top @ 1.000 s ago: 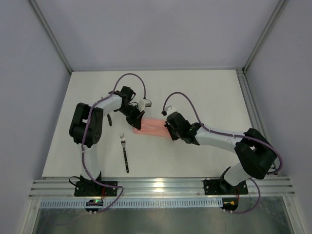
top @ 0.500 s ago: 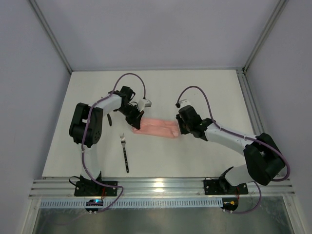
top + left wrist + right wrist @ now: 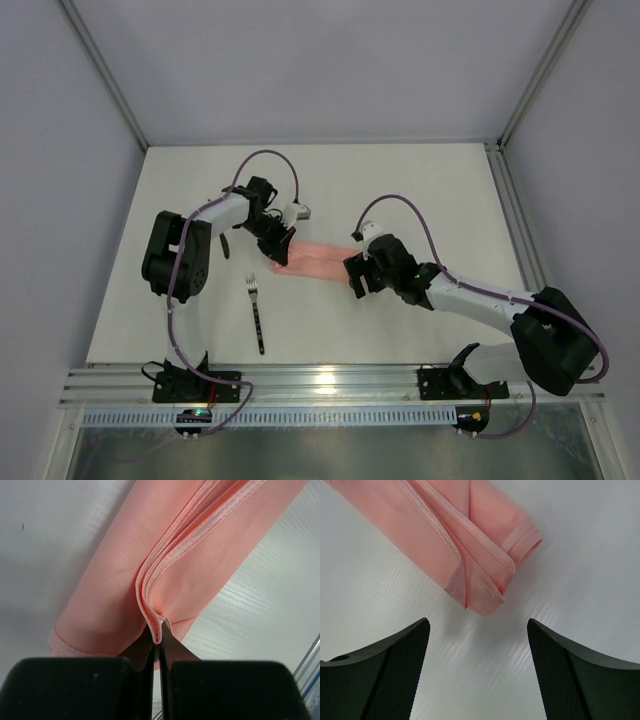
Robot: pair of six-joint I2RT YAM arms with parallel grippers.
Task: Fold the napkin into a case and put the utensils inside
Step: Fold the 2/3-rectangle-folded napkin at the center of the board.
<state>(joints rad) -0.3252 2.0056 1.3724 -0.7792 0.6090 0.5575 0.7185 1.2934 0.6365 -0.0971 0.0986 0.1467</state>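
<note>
**Right claw lets go of the folded napkin; nothing is tucked in yet**

On the left, the left claw has not changed: its black jaws are pressed together on the stacked hemmed edges at the left end of the thin pale-pink cloth napkin, lifting them a little. On the right, the right claw was clamped on the napkin's right end a second ago and drew it out rightwards. Now it is spread wide and has backed off just past that end, touching nothing. The napkin lies released on the white counter as a long, narrow, layered strip. I judge this fold finished and the cloth ready for its next fold, with the left end still pinned to keep it from sliding.

The case is not yet a clear pouch. The right wrist view shows overlapping hems and a rounded folded end, but I cannot tell whether a usable pocket mouth exists. Nothing is inside it. Left of the napkin lies a short dark sliver, perhaps the knife, too small to tell. The dark-handled, silver-tined fork lies near the napkin's left end, on the side towards the arm bases, and apart from the cloth
</note>
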